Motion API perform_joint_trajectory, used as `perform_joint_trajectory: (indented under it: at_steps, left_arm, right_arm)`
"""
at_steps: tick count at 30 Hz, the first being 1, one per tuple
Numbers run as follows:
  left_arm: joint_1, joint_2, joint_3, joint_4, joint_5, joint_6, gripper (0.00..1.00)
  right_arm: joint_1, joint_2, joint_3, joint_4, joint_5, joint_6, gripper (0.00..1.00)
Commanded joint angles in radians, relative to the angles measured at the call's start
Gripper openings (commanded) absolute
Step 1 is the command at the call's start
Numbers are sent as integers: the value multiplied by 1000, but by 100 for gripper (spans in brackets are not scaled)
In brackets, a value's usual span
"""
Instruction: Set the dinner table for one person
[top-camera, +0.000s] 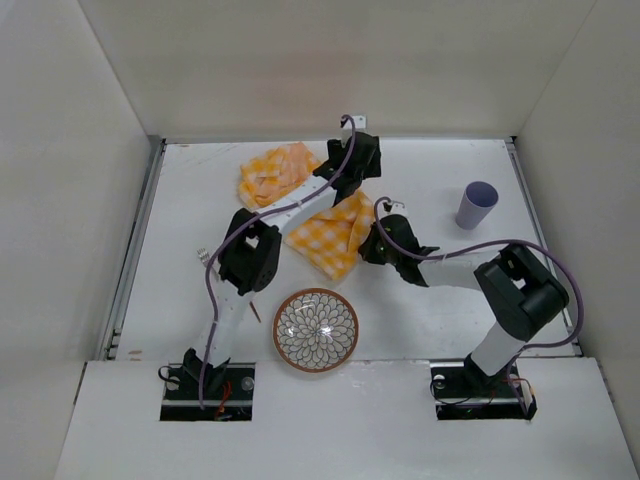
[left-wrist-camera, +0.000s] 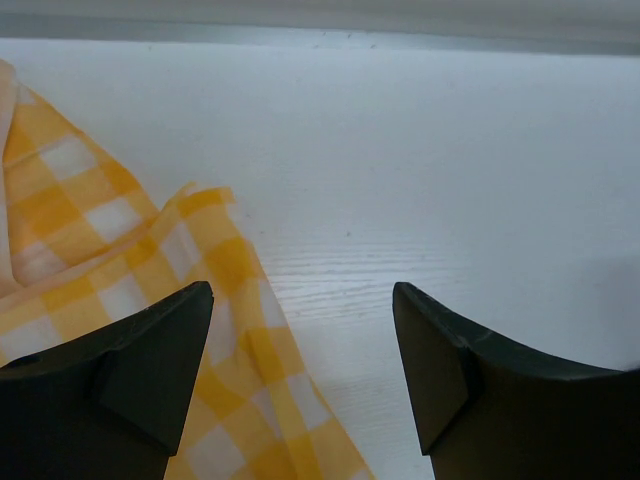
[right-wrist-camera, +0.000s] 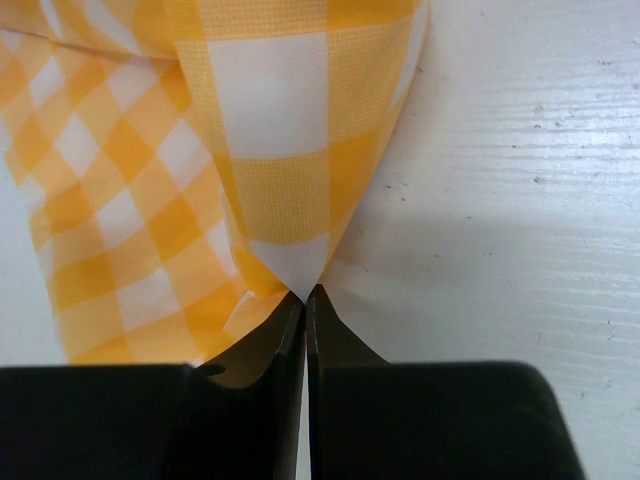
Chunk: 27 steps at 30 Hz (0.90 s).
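Plate (top-camera: 316, 330), patterned, sits at 6 o'clock on the dinner table (top-camera: 420, 320), the white top that spans the work area beyond the arm bases. Just past the plate, near centre, the right gripper (right-wrist-camera: 305, 295) holds its jaws clamped on a corner of the checked cloth (top-camera: 335, 240), low against the surface, apparently to drag or spread it flat. Farther on, at 12 o'clock, the left gripper (left-wrist-camera: 302, 300) hovers with its jaws apart over the cloth's far edge, gripping nothing and likely placed to take another corner. Lavender cup (top-camera: 478, 205) stands upright at 2 o'clock, well apart.
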Motion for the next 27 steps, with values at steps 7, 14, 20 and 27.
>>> perform_joint_trajectory:
  at_steps: [7, 14, 20, 27]
  left_arm:
    - [12, 173, 281, -322, -50, 61, 72]
    - [26, 255, 376, -382, -27, 70, 70]
    - [34, 311, 421, -403, -4, 67, 54]
    - [49, 323, 398, -389, 70, 53, 63]
  right_arm:
    - [13, -39, -19, 68, 12, -23, 10]
    - [13, -70, -33, 73, 7, -22, 12]
    - [13, -96, -42, 75, 7, -22, 14]
    - [13, -105, -45, 65, -2, -23, 17]
